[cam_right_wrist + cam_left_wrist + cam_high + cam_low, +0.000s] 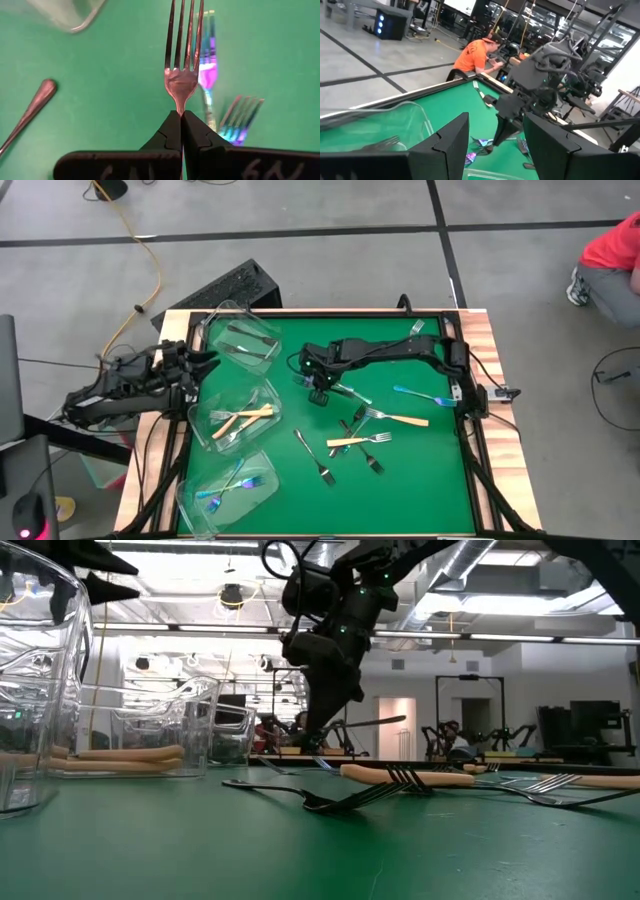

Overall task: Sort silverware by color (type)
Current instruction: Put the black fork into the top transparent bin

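Your right gripper (182,131) is clamped on a dark metal fork (183,60) by the neck, lifted mid-mat, tub side. Three clear tubs (240,416) along the mat's left edge already hold sorted forks: grey at the far corner, tan-handled (243,417) middle, iridescent near corner. Roughly half done; the loose forks (362,441) centre-right remain. Left gripper (492,145) waits at the left edge, fingers apart, empty.

You had three clear tubs (243,338) on the table, two arms, and roughly fifteen forks (358,441) in all; exact per-colour counts were too small to tell.
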